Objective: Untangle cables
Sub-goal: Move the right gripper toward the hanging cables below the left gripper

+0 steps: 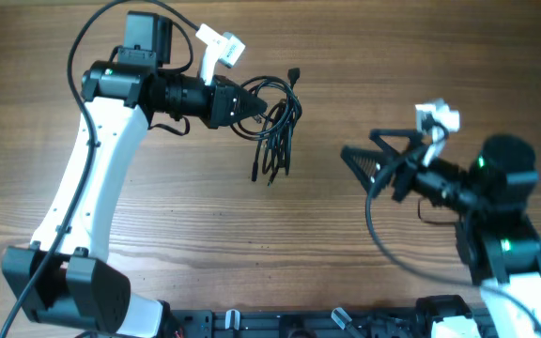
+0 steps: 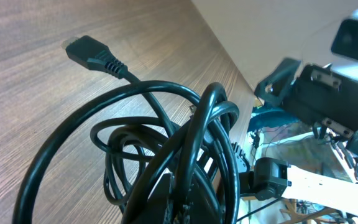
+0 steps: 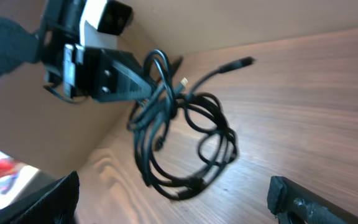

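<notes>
A wooden table [image 1: 205, 244] with a straight grain fills the overhead view; its edges are cut off on all sides but the near one.

Two white and black robot arms stand on it. The left arm [image 1: 92, 178] rises from the lower left corner and bends toward the upper middle. Only the upper part of the right arm [image 1: 505, 207] shows at the right side, its base cut off by the frame.

There are two grippers. The left gripper [image 1: 256, 105] is clamped on the cables [image 1: 275, 131], its jaws pressed together, the cords looped around their tips. The right wrist view shows it [image 3: 138, 84] pinching the top of the bundle. The right gripper [image 1: 360, 148] has its jaws spread wide, holds nothing, and sits well apart from the cables, to their right. In its own camera only its two dark, blurred fingertips [image 3: 309, 202] show at the bottom corners.

The cables are thin, glossy black cords wound into overlapping loops [image 2: 135, 124], knotted together just right of the left gripper, in the upper middle of the table. How many separate cords there are cannot be counted. Several loose ends trail toward the table's middle. Whether the lower loops [image 3: 191, 143] rest on the wood is hard to tell.

One small flat black plug [image 2: 92, 53] with a ribbed collar sticks out clear of the tangle.
</notes>
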